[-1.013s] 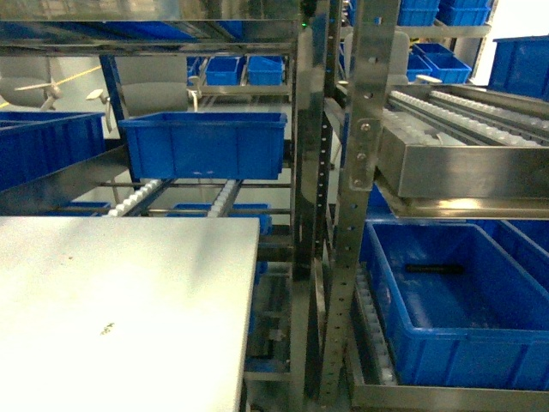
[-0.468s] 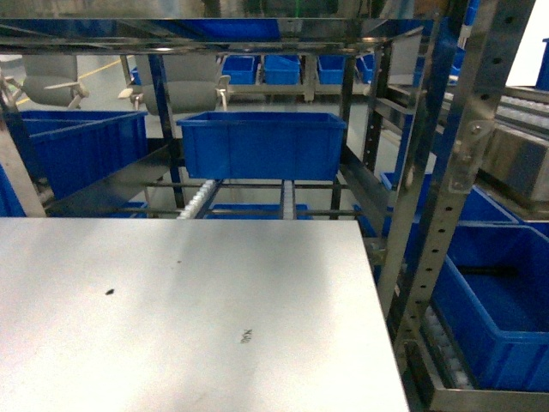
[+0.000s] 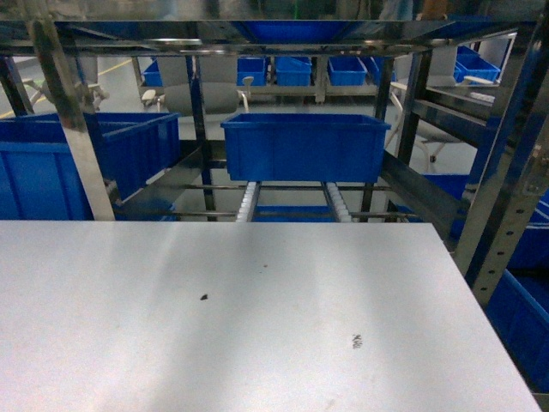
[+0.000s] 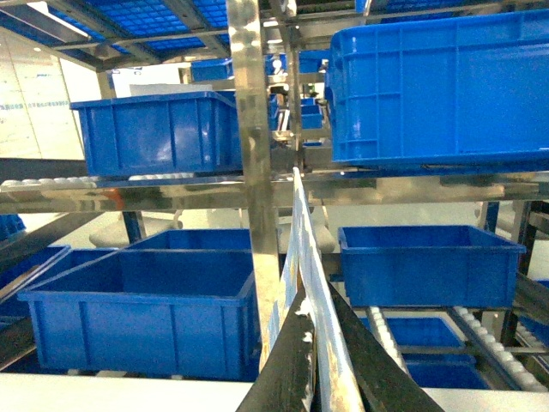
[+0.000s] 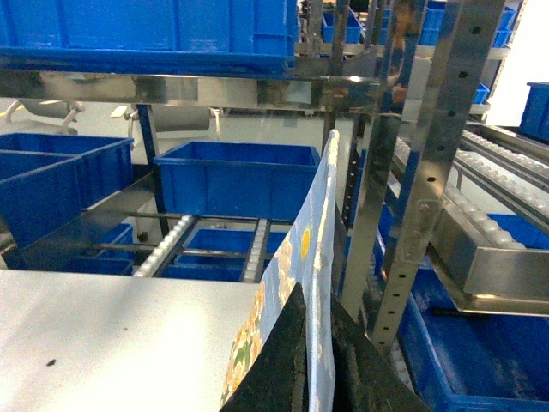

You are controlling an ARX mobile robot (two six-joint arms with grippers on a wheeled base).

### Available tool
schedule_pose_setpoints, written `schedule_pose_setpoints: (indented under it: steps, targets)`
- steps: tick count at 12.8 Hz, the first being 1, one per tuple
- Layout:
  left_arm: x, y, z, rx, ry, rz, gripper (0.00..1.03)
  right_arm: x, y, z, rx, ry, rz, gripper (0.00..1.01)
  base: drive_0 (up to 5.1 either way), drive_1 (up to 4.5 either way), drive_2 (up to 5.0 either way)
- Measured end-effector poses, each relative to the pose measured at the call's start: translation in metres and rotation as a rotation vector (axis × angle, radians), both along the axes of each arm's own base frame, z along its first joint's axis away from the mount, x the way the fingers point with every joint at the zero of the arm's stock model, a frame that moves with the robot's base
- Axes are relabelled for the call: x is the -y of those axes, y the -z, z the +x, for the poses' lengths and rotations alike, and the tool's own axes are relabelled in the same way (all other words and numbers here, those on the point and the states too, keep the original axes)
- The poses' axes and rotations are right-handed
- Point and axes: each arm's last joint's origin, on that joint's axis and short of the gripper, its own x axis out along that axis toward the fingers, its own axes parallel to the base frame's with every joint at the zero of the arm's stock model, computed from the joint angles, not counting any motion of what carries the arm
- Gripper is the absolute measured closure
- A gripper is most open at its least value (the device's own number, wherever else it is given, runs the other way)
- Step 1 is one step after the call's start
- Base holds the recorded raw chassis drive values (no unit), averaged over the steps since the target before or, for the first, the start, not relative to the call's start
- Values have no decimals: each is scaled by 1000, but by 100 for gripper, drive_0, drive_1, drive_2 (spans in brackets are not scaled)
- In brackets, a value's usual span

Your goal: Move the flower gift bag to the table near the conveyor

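While both wrist views show the flower gift bag edge-on, rising from the lower centre of the frame, the right gripper and left gripper are each clamped on its thin panel. Below lies the table, its far edge meeting the conveyor. A blue bin sits on the rollers beyond.

Neither arm nor gripper seen in the head view. Flower gift bag cut by the lower edge of the right wrist view, only edge-on in the left wrist view, bottom hidden. Table cut at the left and lower edges. Small mark on it too small to read. Conveyor rollers mostly hidden behind the table edge.
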Motion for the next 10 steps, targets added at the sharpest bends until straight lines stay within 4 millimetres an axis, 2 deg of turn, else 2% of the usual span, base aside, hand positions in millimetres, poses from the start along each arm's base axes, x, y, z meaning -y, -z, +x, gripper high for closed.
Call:
schedule_pose_setpoints:
  steps: [4,8,10]
  targets:
    - [0,0,0,-1,0,0,101,0,0,0,-1,0,0,98,-497,249,249]
    - [0,0,0,-2,-1,0,101,0,0,0,4,0,1,98,-446,59,412]
    - [0,0,0,-2,-1,0,101,0,0,0,1,0,0,98,-485,196,302]
